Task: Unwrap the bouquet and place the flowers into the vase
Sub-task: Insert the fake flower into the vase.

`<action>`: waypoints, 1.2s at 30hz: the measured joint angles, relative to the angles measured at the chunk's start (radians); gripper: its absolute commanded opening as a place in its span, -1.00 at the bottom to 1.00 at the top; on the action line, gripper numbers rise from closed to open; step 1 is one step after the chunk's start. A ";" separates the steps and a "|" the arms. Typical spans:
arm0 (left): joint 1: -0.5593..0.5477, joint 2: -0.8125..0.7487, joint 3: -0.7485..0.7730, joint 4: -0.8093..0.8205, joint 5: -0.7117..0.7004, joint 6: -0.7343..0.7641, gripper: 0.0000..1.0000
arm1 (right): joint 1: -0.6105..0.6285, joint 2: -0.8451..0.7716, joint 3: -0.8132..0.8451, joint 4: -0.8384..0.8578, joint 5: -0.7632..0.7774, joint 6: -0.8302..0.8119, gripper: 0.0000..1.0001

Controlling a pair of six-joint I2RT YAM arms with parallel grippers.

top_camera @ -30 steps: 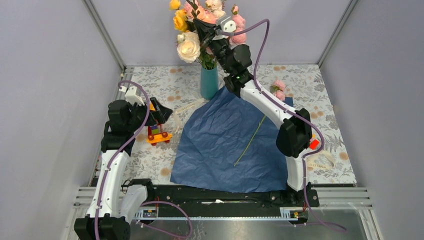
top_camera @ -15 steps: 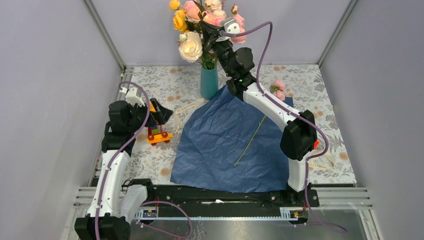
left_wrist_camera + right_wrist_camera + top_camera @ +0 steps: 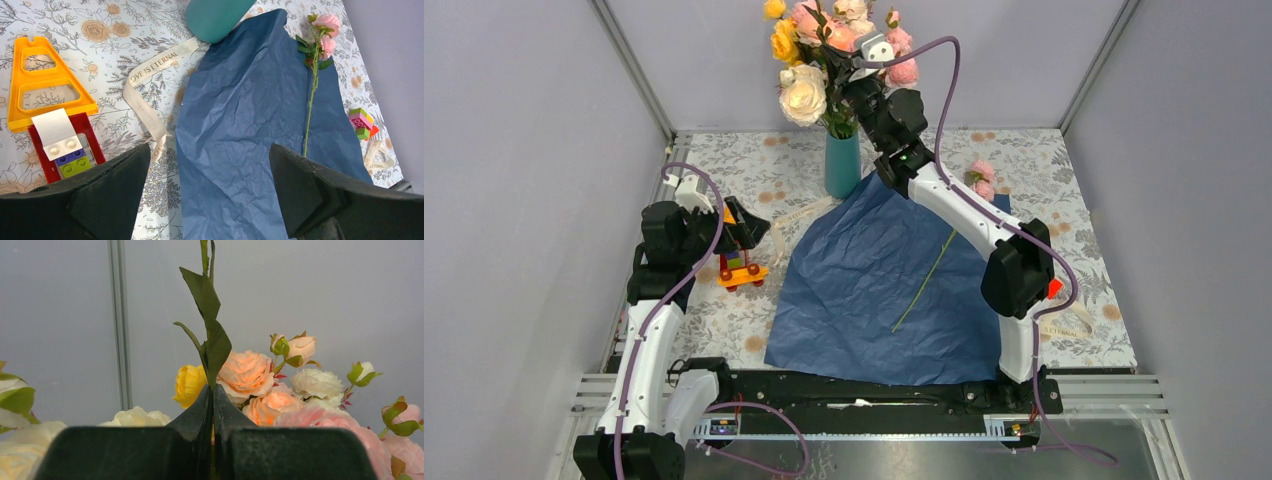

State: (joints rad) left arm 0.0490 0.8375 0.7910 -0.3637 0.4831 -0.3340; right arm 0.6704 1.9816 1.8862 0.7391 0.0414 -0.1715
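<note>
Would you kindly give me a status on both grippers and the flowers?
Left gripper open. Right gripper shut on leafy stem above vase. One pink flower lying on blue paper. Big rose bunch crowds vase.

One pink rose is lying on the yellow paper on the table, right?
Not quite. The paper is blue, not yellow. The pink rose does lie on it on the table, and the left wrist view shows this clearly.
</note>
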 measured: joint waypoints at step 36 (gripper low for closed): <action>0.010 0.004 0.000 0.000 0.034 -0.011 0.91 | 0.000 0.021 0.028 -0.085 0.029 -0.032 -0.20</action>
State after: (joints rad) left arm 0.0593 0.8417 0.7910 -0.3637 0.5167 -0.3454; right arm 0.6701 2.0022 1.9141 0.6544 0.0704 -0.2035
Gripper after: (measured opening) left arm 0.956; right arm 0.348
